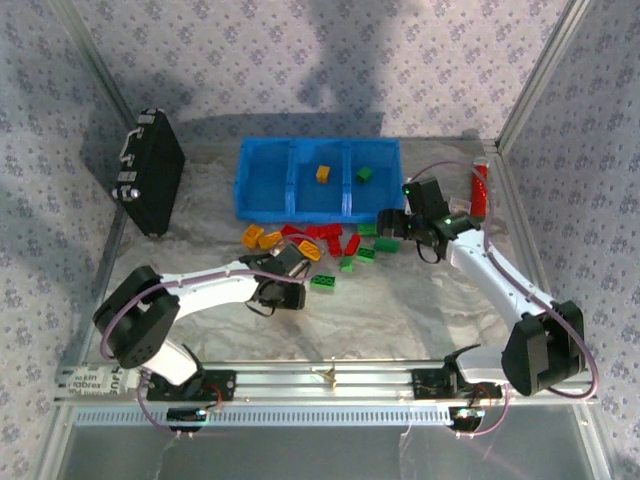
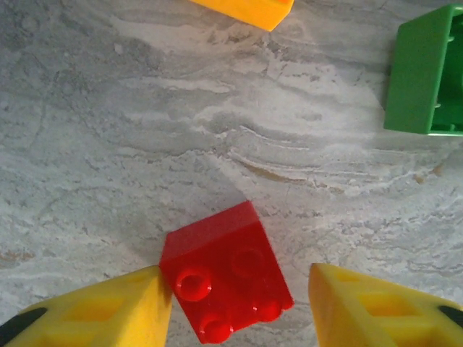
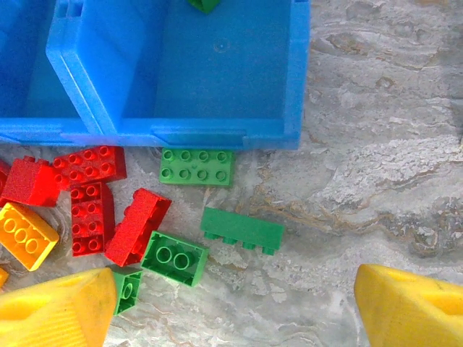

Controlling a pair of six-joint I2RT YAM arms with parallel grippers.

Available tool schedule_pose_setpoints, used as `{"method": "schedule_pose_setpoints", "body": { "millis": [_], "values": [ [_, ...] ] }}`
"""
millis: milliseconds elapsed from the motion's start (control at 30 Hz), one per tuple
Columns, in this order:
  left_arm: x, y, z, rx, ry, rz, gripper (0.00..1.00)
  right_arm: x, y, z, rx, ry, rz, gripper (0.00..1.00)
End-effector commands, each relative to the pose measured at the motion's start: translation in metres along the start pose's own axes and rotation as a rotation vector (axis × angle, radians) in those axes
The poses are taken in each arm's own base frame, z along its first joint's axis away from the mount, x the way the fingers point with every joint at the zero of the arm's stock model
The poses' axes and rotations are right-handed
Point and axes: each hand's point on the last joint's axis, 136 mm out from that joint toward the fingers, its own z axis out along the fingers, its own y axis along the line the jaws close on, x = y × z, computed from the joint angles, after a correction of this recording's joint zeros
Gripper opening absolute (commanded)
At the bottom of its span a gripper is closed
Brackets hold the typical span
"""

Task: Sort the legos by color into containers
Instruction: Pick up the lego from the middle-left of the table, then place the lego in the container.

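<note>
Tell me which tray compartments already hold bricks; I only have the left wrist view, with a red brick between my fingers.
Observer: In the blue tray, an orange brick lies in the middle compartment and a green brick in the right one; the left holds none.
Operator: Where is the right gripper?
Observer: The right gripper is open near the tray's front right corner, with loose green bricks just ahead of its fingers.
Operator: More red ones around?
Observer: Yes, several red bricks lie clustered just in front of the tray.
</note>
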Motion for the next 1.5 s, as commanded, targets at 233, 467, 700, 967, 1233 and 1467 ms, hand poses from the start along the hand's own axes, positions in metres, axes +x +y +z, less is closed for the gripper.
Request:
{"method": "schedule_pose_setpoints", "body": {
  "millis": [233, 467, 700, 967, 1233, 1467],
  "values": [
    [-0.018, 0.006, -0.021, -0.059, -0.060, 0.024, 0.32, 0.004, -0.015, -0.014, -0.010, -0.046, 0.063, 0.86],
    [-0.072, 0.014, -0.078, 0.010, -0.254, -0.036, 0.28, 0.011, -0.017, -0.010, -0.026, -0.034, 0.078, 0.85],
    [-0.140, 0.031, -0.124, 0.013, -0.377, -0.061, 0.27, 0.017, -0.013, -0.008, -0.045, -0.021, 0.080, 0.84],
    [-0.238, 0.044, -0.128, -0.029, -0.443, -0.073, 0.26, 0.023, -0.010, -0.013, -0.061, -0.016, 0.077, 0.83],
    [-0.297, 0.055, -0.110, -0.095, -0.422, -0.090, 1.00, 0.028, 0.001, -0.023, -0.085, -0.011, 0.052, 0.83],
    [-0.257, 0.050, -0.126, -0.020, -0.509, -0.099, 1.00, 0.046, -0.003, -0.022, -0.070, 0.004, 0.027, 0.83]
  ]
}}
